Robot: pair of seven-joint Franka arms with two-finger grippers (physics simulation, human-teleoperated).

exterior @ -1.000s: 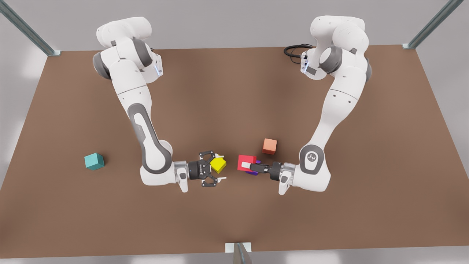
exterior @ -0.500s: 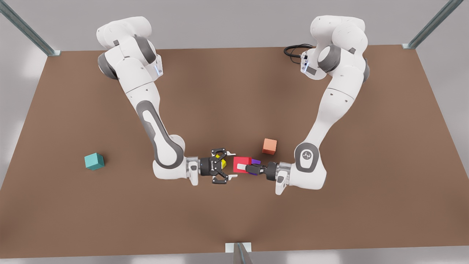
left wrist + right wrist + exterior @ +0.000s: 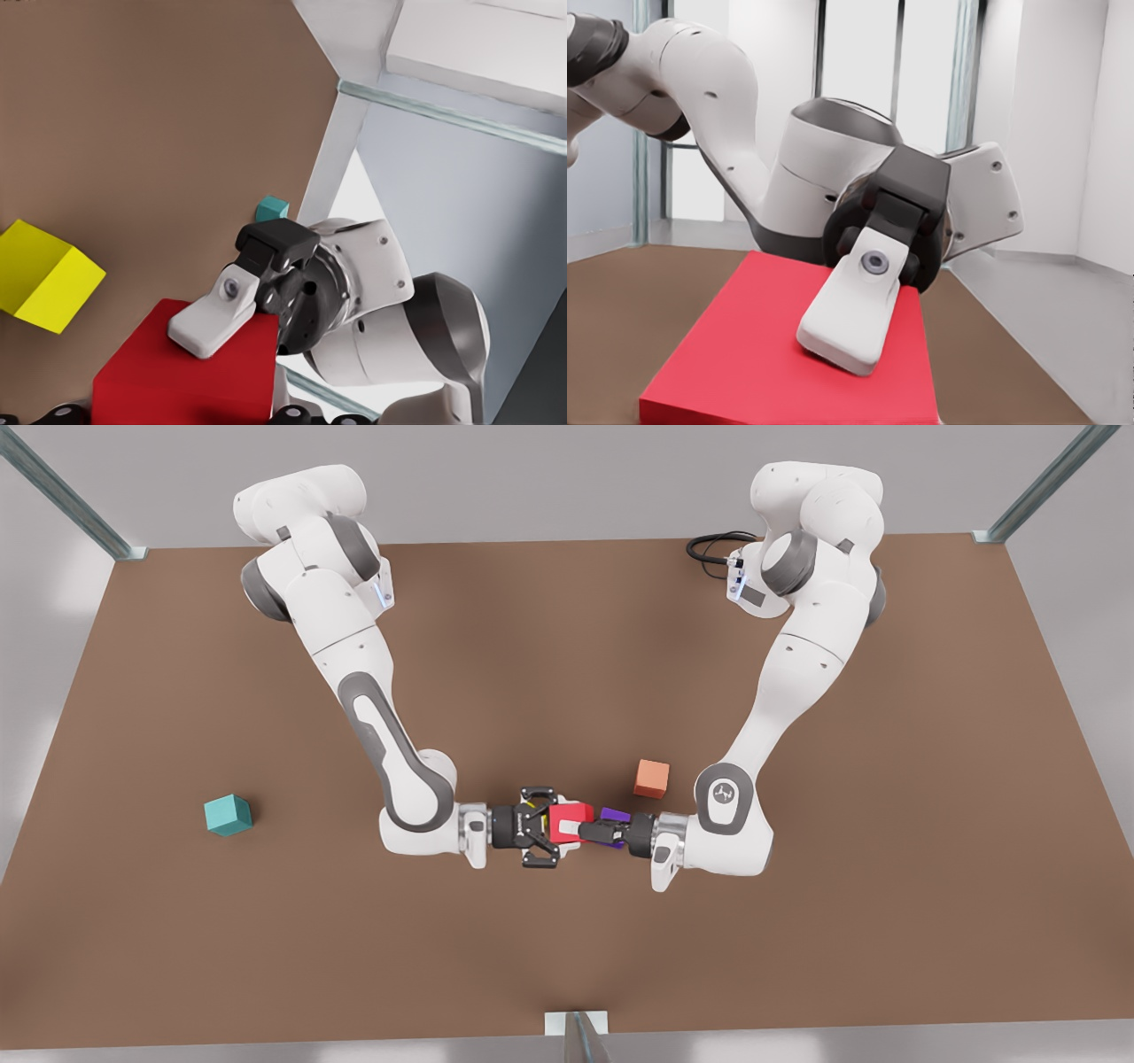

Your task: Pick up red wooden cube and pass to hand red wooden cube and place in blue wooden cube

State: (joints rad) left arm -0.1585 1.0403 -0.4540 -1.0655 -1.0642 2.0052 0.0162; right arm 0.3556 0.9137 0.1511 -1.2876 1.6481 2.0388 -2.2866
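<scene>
The hand (image 3: 217, 354) is right up at the red wooden cube (image 3: 151, 385), its white-and-grey arm bulking behind. The yellow cube (image 3: 44, 276) sits on the brown tabletop (image 3: 159, 106) beside them. The blue wooden cube (image 3: 271, 210) sits well off, near the tabletop's edge.

A plain brown bench (image 3: 567, 646) spans the front view, its matte top evenly lit; pale grey walls (image 3: 549, 478) lie beyond its far edge. Slanted metal struts (image 3: 62, 491) rise at both far corners; a black cable (image 3: 709, 545) coils near the far edge.
</scene>
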